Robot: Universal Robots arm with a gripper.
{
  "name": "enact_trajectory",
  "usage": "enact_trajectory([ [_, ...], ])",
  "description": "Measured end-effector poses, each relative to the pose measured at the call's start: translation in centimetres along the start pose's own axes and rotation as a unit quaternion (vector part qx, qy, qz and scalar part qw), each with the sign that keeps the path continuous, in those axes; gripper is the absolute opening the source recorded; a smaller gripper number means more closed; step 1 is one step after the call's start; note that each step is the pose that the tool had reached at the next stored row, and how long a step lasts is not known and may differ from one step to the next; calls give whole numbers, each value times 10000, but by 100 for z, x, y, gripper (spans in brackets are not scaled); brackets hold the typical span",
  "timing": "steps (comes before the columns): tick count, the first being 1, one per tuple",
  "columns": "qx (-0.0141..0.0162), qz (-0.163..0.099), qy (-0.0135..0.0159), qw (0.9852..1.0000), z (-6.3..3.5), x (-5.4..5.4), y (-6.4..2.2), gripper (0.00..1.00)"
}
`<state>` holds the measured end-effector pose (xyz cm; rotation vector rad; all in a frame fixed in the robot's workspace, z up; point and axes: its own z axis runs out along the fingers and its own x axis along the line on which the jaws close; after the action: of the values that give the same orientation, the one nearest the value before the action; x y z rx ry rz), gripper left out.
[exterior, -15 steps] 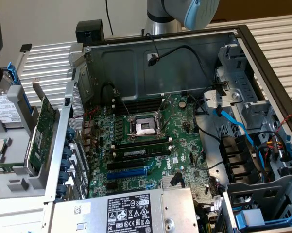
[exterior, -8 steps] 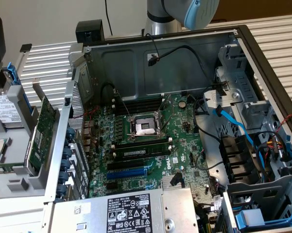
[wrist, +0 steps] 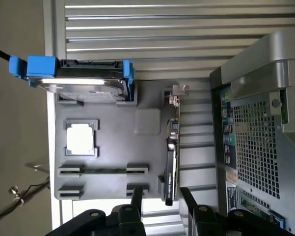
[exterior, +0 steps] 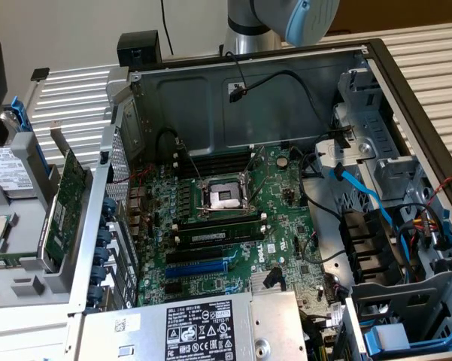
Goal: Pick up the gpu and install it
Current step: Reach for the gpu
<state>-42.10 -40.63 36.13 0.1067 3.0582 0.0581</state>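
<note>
Pincer [wrist: 162,199] is seen open, nothing held, w/ its fingers [wrist: 137,195] still up in the air above the tray, well away from the gpu [wrist: 171,162], not touching it. Gpu is stood on edge in a slot of the grey tray [wrist: 113,147], just beside the computer case [wrist: 265,123] and outside it. For a clean grasp, the thin card should be kept centred btwn the fingers and squared to them, so it isn't twisted in its slot. Also held in the tray: a hard drive [wrist: 83,83] w/ blue brackets and a processor chip [wrist: 81,137] in its pocket. Inside the case, the motherboard [exterior: 233,226] is laid flat.
</note>
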Motion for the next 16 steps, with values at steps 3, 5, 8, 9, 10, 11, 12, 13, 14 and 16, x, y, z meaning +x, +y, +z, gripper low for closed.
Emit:
enact_trajectory([
  [3, -5, -2, -45, 10000, 31, -2, -59, 42],
  [5, -14, -4, -114, 9999, 39, -14, -81, 42],
  [8, -45, -4, -210, 9998, 46, -35, -109, 42],
  [9, -57, -1, -223, 9997, 55, -37, -127, 42],
  [10, -69, 2, -230, 9997, 65, -37, -146, 42],
  [11, -84, 3, -242, 9997, 75, -37, -158, 42],
  [12, -97, 4, -253, 9996, 84, -37, -171, 42],
  [13, -106, 4, -266, 9996, 95, -37, -184, 42],
  [14, -112, 5, -278, 9996, 107, -37, -198, 42],
  [16, -127, 8, -295, 9995, 137, -39, -216, 42],
])
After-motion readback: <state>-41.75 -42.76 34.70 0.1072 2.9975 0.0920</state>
